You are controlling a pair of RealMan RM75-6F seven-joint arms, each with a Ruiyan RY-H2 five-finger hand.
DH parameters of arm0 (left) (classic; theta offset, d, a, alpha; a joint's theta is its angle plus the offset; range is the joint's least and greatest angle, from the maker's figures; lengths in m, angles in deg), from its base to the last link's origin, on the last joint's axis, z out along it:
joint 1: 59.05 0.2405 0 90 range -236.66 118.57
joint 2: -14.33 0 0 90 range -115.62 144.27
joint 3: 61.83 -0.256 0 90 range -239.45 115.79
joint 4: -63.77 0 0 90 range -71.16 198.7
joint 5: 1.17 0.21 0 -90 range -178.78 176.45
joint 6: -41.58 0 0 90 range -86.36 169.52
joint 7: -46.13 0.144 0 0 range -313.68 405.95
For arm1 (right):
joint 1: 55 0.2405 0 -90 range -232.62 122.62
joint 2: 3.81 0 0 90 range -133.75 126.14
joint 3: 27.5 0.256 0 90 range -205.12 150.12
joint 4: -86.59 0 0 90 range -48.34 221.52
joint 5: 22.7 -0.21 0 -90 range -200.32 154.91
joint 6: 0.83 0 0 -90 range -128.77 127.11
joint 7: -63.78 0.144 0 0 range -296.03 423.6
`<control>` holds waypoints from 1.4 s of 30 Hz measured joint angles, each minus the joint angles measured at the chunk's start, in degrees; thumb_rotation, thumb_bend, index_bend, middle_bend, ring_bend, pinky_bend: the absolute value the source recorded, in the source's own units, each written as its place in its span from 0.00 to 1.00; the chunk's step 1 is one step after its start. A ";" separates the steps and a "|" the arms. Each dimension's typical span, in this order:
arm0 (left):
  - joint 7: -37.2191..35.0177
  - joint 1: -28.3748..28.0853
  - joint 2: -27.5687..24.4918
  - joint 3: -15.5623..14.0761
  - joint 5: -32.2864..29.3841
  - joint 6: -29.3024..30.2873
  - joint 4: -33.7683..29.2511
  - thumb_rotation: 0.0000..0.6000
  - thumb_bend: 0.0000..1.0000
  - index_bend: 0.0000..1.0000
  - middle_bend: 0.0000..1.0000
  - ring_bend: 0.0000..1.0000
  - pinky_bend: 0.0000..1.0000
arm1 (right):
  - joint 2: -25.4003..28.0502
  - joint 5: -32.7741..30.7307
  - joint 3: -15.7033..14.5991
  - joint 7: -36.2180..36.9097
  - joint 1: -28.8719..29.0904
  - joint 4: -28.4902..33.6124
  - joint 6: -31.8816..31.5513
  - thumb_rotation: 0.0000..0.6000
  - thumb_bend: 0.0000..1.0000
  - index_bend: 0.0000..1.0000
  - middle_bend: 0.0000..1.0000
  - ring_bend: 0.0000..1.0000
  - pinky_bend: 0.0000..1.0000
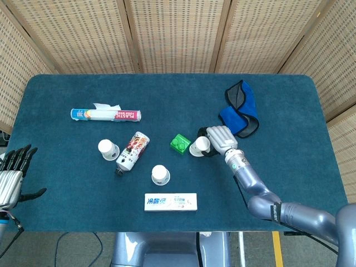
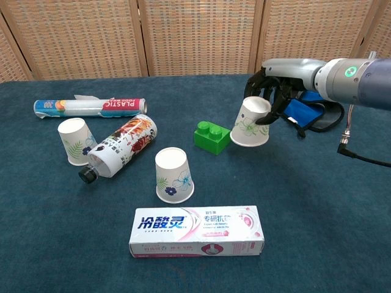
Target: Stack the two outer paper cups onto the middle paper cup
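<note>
Three white floral paper cups stand upside down. The middle cup (image 1: 160,174) (image 2: 173,175) sits near the table's front. The left cup (image 1: 108,148) (image 2: 76,141) stands beside a bottle. My right hand (image 1: 218,139) (image 2: 272,91) grips the right cup (image 1: 199,146) (image 2: 250,123) from the right side, holding it tilted just off the cloth beside the green brick (image 1: 179,143) (image 2: 212,136). At the table's front left corner my left hand (image 1: 14,178) hovers with its fingers spread and nothing in it; the chest view does not show it.
A printed bottle (image 1: 132,151) (image 2: 119,148) lies between the left and middle cups. A toothpaste box (image 1: 170,202) (image 2: 195,231) lies in front of the middle cup. A plastic wrap roll (image 1: 105,115) (image 2: 91,106) lies at back left, and a blue cloth (image 1: 240,108) (image 2: 305,113) behind the right hand.
</note>
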 measured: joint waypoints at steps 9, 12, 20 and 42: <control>0.77 -0.45 0.32 -0.42 0.18 -0.94 -0.22 1.00 0.00 0.00 0.00 0.00 0.00 | 11.81 8.80 2.15 6.52 -2.44 21.28 0.76 1.00 0.47 0.47 0.50 0.43 0.46; 0.99 -0.49 0.45 -0.47 0.06 -1.06 -0.31 1.00 0.00 0.00 0.00 0.00 0.00 | 13.41 11.40 2.11 7.80 -2.07 24.25 2.46 1.00 0.47 0.47 0.50 0.43 0.46; 1.02 -0.50 0.52 -0.43 -0.55 -1.31 -0.31 1.00 0.00 0.00 0.00 0.00 0.00 | 7.79 10.89 1.58 4.11 2.80 22.37 2.70 1.00 0.47 0.47 0.50 0.43 0.46; -1.44 -0.95 -0.22 -0.23 -1.39 -2.52 0.35 1.00 0.00 0.00 0.00 0.00 0.00 | -0.79 -0.27 -2.71 -11.41 11.13 15.67 -2.68 1.00 0.46 0.45 0.48 0.43 0.46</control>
